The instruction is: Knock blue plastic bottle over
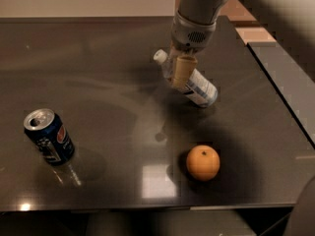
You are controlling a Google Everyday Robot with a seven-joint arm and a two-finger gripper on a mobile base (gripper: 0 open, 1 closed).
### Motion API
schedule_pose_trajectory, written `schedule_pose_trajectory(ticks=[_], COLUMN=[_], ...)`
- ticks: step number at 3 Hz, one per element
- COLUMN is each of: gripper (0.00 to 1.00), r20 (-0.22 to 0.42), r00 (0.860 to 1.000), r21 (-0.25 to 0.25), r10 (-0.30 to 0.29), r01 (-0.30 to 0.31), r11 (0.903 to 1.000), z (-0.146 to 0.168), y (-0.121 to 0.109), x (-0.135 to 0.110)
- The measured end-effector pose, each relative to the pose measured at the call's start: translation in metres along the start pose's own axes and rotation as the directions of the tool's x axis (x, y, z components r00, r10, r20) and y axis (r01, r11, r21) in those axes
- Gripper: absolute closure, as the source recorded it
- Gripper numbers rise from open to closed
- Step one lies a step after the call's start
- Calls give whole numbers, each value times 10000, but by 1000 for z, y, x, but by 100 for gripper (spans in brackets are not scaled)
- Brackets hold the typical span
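Note:
The blue plastic bottle [201,91] is a small clear bottle with a white cap and a white label. It is tipped far over on the dark table [108,58], with its cap pointing up and left and its base at the lower right. My gripper [180,72] comes down from the grey arm [196,14] and is against the bottle's upper half, just right of the cap. It hides part of the bottle.
A blue soda can [49,135] stands open at the front left. An orange [203,162] lies at the front right, in front of the bottle. The table's right edge [275,90] borders a second dark surface.

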State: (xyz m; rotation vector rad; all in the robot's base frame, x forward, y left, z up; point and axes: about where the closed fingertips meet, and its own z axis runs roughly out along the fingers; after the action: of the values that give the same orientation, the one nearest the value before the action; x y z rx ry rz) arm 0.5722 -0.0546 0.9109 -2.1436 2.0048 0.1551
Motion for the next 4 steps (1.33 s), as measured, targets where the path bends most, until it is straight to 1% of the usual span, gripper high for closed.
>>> schedule_pose_trajectory(ticks=[1, 2, 3, 4], gripper=[35, 12, 0, 0], r20=[-187, -194, -165, 107], r00=[9974, 9928, 9887, 9882], r21=[-269, -471, -669, -1045], r10=[-691, -1186, -1490, -1526], r01=[686, 1176, 1476, 1529], r11=[9973, 9919, 9868, 9827], z=[6, 10, 15, 30], y=[9, 20, 30, 42], x=[-5, -10, -15, -16])
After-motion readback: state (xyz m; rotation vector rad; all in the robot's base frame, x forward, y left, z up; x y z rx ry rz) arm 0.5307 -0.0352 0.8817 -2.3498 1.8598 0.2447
